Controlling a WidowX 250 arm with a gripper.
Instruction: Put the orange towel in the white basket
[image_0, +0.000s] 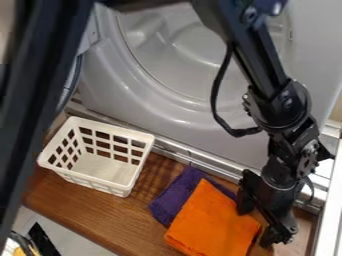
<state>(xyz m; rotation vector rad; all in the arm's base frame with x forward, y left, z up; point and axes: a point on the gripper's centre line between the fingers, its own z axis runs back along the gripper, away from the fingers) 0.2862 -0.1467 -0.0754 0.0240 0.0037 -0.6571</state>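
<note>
The gripper (256, 220) hangs low at the lower right, over the right edge of the orange towel (212, 224). Its two fingers stand apart, so it is open. The towel lies flat on the wooden surface and partly covers a purple cloth (169, 196). To the left, the white basket (95, 121) stands upright; its slatted walls and bare floor are visible. Part of the towel's right side is hidden behind the gripper.
A large grey appliance door (184, 107) rises behind the work, with a metal rail (194, 159) along its foot. The wooden surface (100, 210) runs beneath the basket and cloths. A dark post crosses the left side, and a white edge borders the right.
</note>
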